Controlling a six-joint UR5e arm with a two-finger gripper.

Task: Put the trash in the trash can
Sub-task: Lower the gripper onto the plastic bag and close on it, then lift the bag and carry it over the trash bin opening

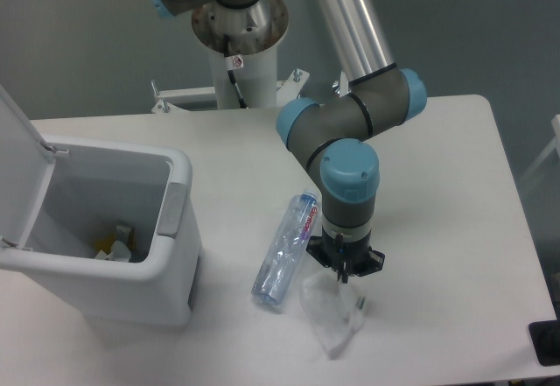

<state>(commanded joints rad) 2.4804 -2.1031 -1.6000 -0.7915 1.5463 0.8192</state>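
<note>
A clear plastic bottle (284, 251) with a blue cap and red-lettered label lies on the white table, just left of my gripper in the picture. The wrinkly whitish plastic bag (332, 319) lies in front of the bottle, bunched up under my gripper (345, 273). The fingers point straight down, drawn together on the bag's top edge. The white trash can (176, 228) stands at the picture's left with its lid (17, 163) swung open. A few scraps (115, 248) lie in its bottom.
The arm's white pedestal (243, 62) rises behind the table's back edge. A small black object (545, 342) sits at the table's front right corner in the picture. The trash can's grey latch (172, 210) faces the bottle.
</note>
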